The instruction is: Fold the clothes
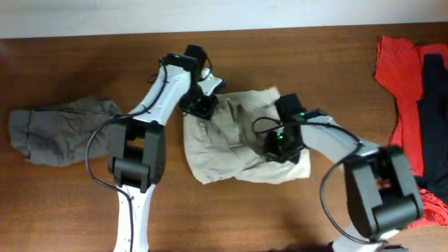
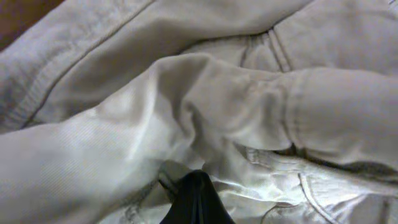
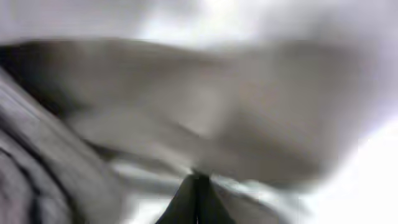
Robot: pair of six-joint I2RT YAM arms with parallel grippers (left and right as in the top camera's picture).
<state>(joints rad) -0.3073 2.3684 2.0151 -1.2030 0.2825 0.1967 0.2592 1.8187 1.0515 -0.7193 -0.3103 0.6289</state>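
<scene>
The beige shorts lay crumpled at the middle of the table, with both grippers down on them. The left gripper sat at the heap's upper left corner. In its wrist view the fingertips showed as one dark wedge pressed together, with a raised pleat of the shorts bunched at their tips, so they seemed to pinch the cloth. Ahead of those fingers a thick stitched hem ran aslant, with bare wood beyond it in the far left corner.

The right gripper rested toward the right side of the heap, with cloth around it. Its wrist view was blurred. The fingertips read as a single closed point, and we could not tell whether any fabric lay between them.

The heap's long axis ran roughly across the table, from the left fingers toward the right ones and a little past them. We could not tell which way the waistband faced.

Outward of the left fingers lay open wood, then a gray garment, well apart. Outward of the right fingers lay more open wood, then a red garment and a black garment at the table's edge. A band of bare table lay along the near edge too.
</scene>
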